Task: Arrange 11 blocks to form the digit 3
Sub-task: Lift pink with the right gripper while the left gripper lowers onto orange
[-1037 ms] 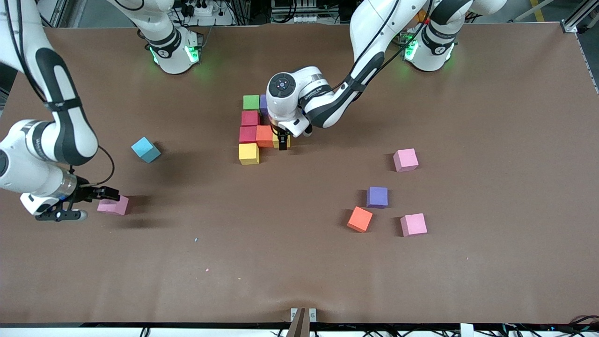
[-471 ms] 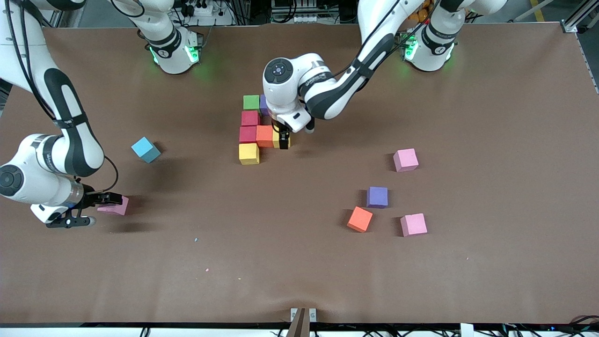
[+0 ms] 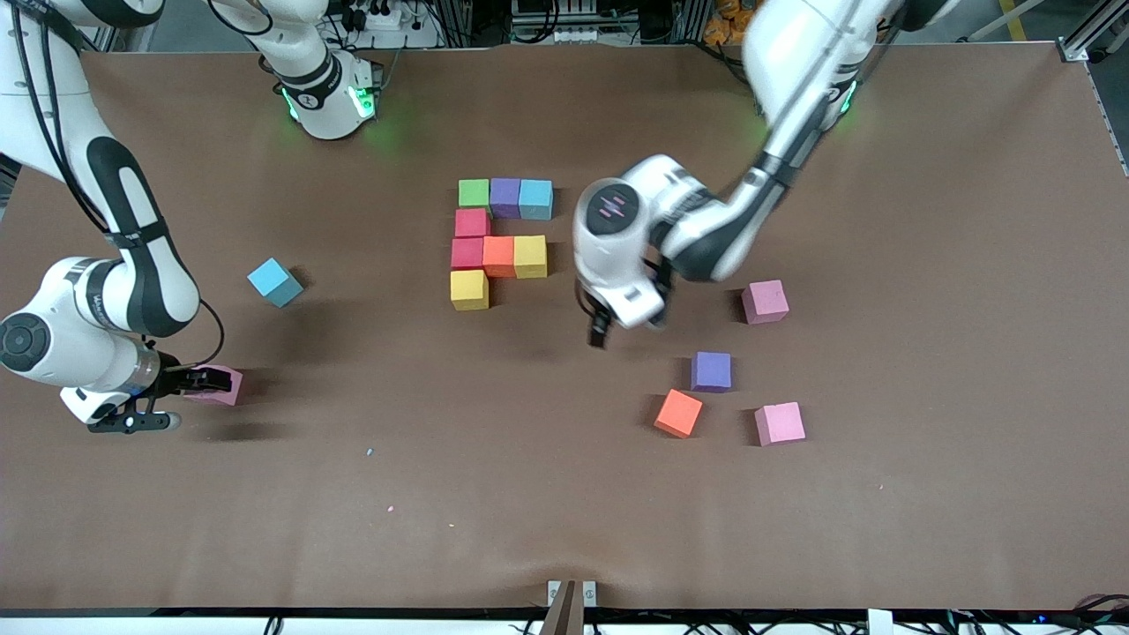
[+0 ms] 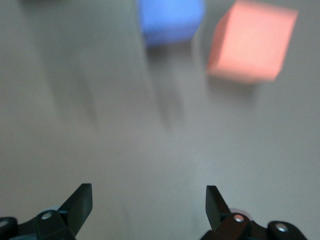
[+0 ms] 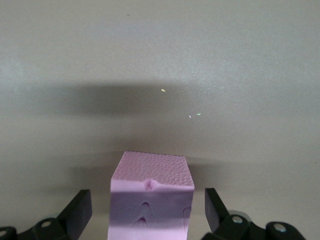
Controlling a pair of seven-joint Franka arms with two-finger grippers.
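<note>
Your right gripper [image 3: 196, 381] brackets the pink block [image 5: 151, 197] at the right arm's end, jaws apart: centre it before closing. The unfinished digit 3 [image 3: 498, 242] sits mid-table (eight cubes). Your left gripper [image 3: 598, 328], jaws apart, has left the figure and now hovers near the purple block [image 3: 711, 371]

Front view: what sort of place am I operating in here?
Most likely a robotics lab workcell, not a home or shop. A wide brown table carries only coloured foam blocks, the arm bases are bolted along its edge, and power strips and cabling sit past them.
</note>
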